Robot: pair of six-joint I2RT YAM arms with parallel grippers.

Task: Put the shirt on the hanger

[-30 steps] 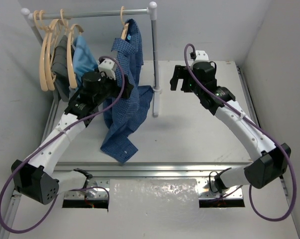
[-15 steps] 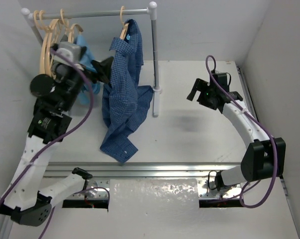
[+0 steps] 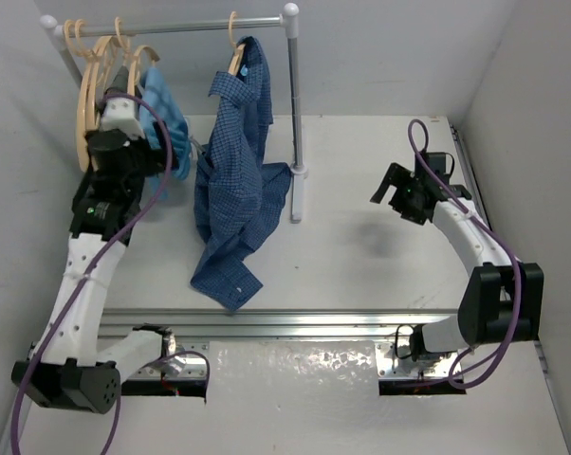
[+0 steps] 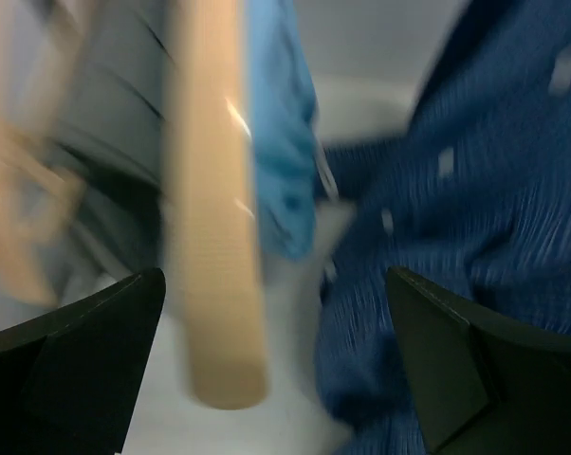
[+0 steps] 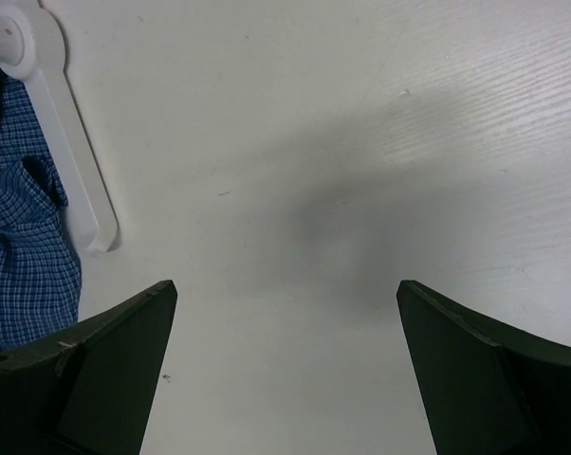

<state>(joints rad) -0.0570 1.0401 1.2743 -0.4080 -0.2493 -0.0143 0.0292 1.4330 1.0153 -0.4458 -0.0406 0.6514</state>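
The dark blue checked shirt hangs from the peach hanger on the rail, its lower end trailing on the table. It also shows blurred at the right of the left wrist view. My left gripper is open and empty, left of the shirt and beside the light-blue garment. In the left wrist view the end of another peach hanger lies between its jaws, not gripped. My right gripper is open and empty above bare table at the right.
Several spare peach hangers and a dark grey garment hang at the rail's left end. The rack's white post and foot stand right of the shirt. Walls close in left and right.
My left arm swung up and left, away from the shirt, toward the spare hangers. My right arm drew back right and lower. The shirt stays hanging.
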